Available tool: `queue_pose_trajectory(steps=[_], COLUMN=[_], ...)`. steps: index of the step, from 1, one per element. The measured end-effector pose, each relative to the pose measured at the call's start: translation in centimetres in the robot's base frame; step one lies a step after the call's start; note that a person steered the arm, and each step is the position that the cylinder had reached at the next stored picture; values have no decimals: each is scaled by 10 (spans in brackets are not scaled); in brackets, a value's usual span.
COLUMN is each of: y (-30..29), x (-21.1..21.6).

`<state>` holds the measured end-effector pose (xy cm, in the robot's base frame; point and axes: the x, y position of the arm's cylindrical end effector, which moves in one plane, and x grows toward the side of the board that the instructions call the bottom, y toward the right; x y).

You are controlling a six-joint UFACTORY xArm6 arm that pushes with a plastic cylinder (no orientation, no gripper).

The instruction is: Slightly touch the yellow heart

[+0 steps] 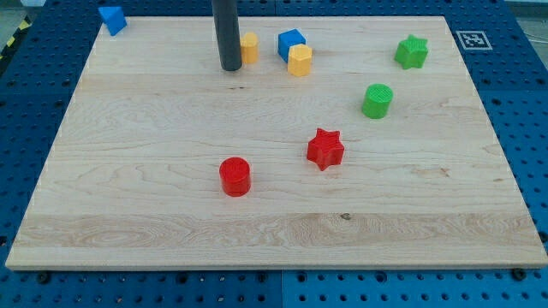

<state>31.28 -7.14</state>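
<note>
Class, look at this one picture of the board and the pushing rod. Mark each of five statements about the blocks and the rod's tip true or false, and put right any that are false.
1. My tip is at the view's top, just left of a yellow block. True.
2. The red star lies left of the red cylinder. False: the star lies to its right and a little higher.
3. The blue cube sits close against a second yellow block. True.
4. Both green blocks are cylinders. False: one is a green cylinder, the other a green star.
5. A blue block sits at the bottom right corner. False: it is at the top left corner.
</note>
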Motion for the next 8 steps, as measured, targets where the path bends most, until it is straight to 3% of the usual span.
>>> queue_pose_trajectory(steps=[5, 8], y=[-20, -20], x=[-57, -20])
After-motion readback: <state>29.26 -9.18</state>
